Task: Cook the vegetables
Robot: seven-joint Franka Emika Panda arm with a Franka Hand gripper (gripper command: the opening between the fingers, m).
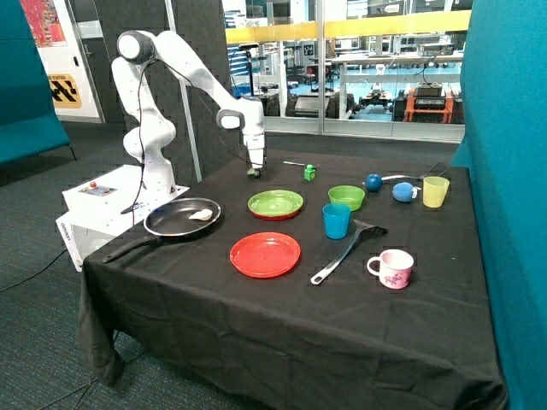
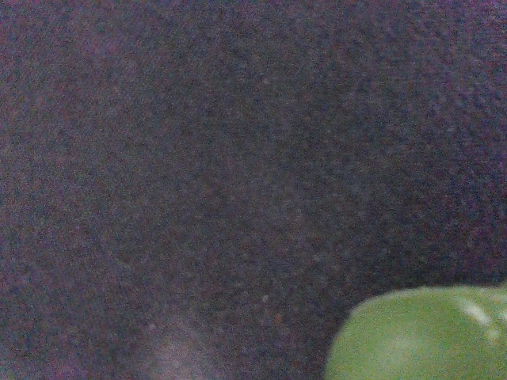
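Observation:
A black frying pan [image 1: 167, 224] sits near the table corner closest to the robot base. The whitish cream vegetable [image 1: 202, 214] lies inside it. The dark green vegetable [image 1: 253, 174] rests on the black cloth at the far side of the table, behind the green plate. My gripper [image 1: 254, 168] is lowered right onto it. The outside view does not show whether the gripper holds the piece. The wrist view is filled by the cloth seen very close, with the green lump [image 2: 420, 332] at one corner.
A green plate [image 1: 275, 204] and a red plate [image 1: 265, 254] lie beside the pan. Further along are a green bowl [image 1: 346, 197], a blue cup [image 1: 336, 221], a black spatula [image 1: 346, 250], a pink mug [image 1: 393, 268], a yellow cup [image 1: 435, 191], two blue balls [image 1: 373, 182] and a green cube [image 1: 309, 172].

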